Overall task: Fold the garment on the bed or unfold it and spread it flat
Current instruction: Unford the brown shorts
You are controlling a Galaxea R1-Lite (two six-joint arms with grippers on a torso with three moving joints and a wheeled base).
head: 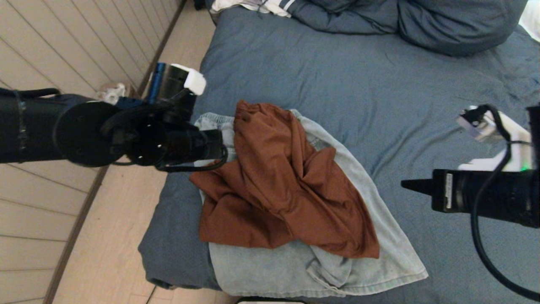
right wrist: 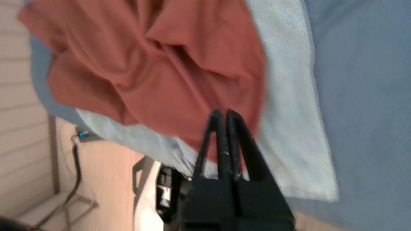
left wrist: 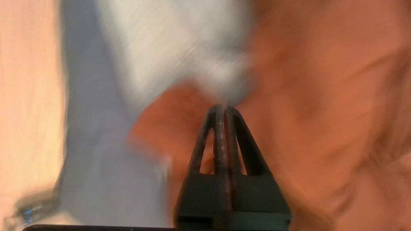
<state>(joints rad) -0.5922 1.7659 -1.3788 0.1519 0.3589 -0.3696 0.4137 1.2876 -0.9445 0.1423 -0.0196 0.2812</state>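
- Risk of a double grasp is judged to be the main one: the crumpled rust-brown garment point(head: 278, 185) lies directly on a pale blue-grey garment point(head: 337, 270), so a pinch made too deep could lift both layers together.
- Fingers of the left gripper point(left wrist: 222, 107) are seen pressed together with nothing between them, above the brown cloth near its left edge; a descent in this state would only push the fabric, not take it.
- Fingers of the right gripper point(right wrist: 223, 112) are also pressed together and empty; it is held over the bed point(head: 379, 84), well apart from the pile on its right side.
- Both garments lie near the front left corner of the bed, and the pale one reaches the front edge; a pull toward the floor point(head: 105, 236) could drag them off.
- Wrinkled slate-blue bedding is soft, so cloth may be bunched when pressed.
- A plank wall point(head: 63, 42) runs along the left, and a heaped duvet point(head: 422, 21) lies at the far end.
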